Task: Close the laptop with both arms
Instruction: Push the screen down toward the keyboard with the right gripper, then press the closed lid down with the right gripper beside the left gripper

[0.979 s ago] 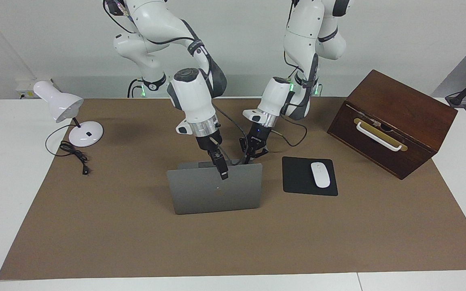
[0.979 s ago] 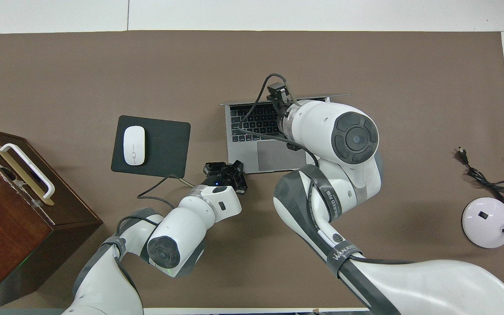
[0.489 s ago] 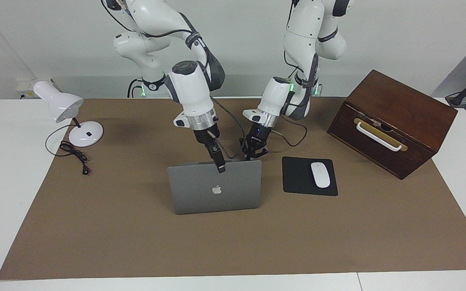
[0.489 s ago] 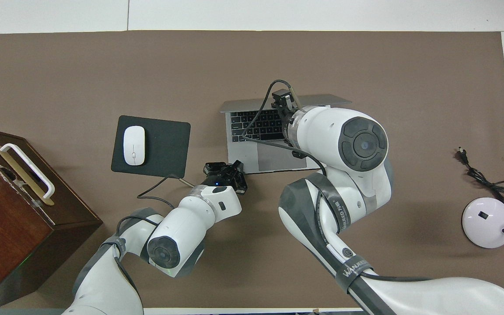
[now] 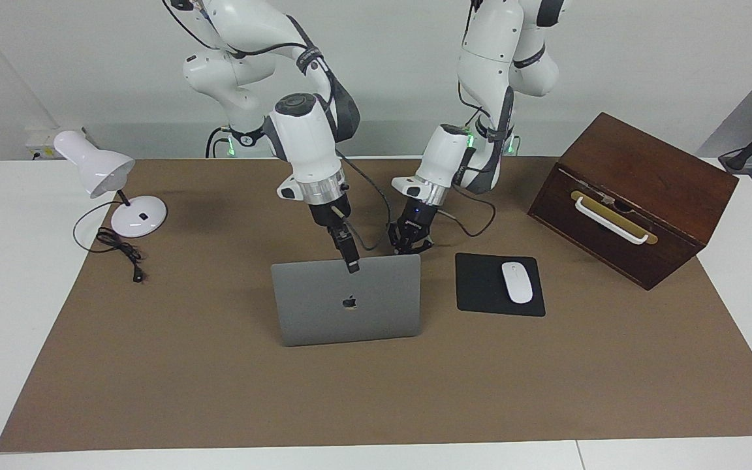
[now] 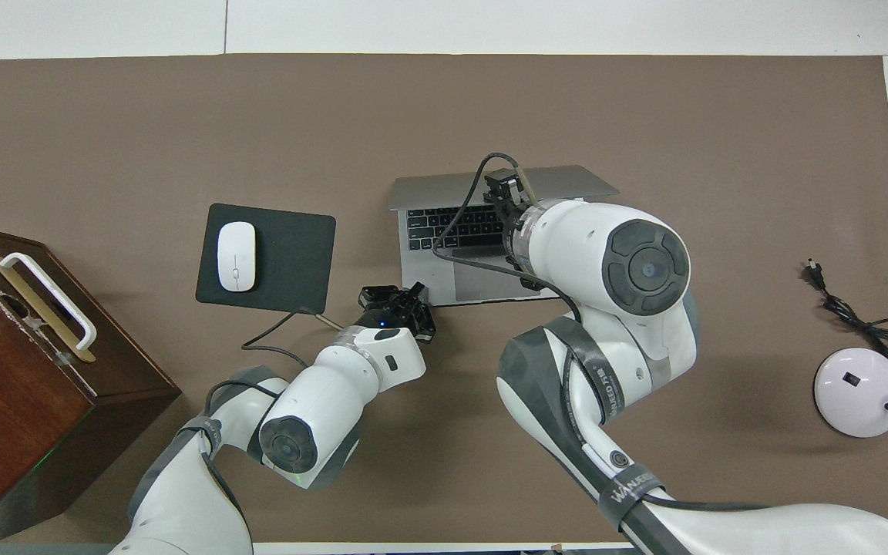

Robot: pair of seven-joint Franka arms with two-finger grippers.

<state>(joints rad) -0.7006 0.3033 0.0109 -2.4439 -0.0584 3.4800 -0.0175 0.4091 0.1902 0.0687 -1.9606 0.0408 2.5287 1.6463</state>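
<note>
The silver-grey laptop [image 5: 324, 313] stands partly open in the middle of the brown mat, its lid with the black apple logo leaning toward the robots. In the overhead view the lid [image 6: 567, 181] covers the top of the keyboard. My right gripper [image 5: 352, 264] [image 6: 502, 183] is open, and its tip presses on the lid's top edge near the middle. My left gripper [image 5: 408, 247] [image 6: 396, 297] is low and shut at the corner of the laptop's base nearest the robots, toward the left arm's end.
A black mouse pad [image 5: 480, 287] [image 6: 290, 254] with a white mouse [image 5: 517, 282] [image 6: 236, 256] lies beside the laptop, toward the left arm's end. A brown wooden box [image 5: 637, 189] [image 6: 12, 370] stands past it. A white desk lamp [image 5: 98, 170] and its cable [image 5: 118, 251] are at the right arm's end.
The lid has swung further toward the robots, showing its logo and covering more of the keyboard. My right gripper has moved toward the robots with the lid's top edge. The left arm has not moved.
</note>
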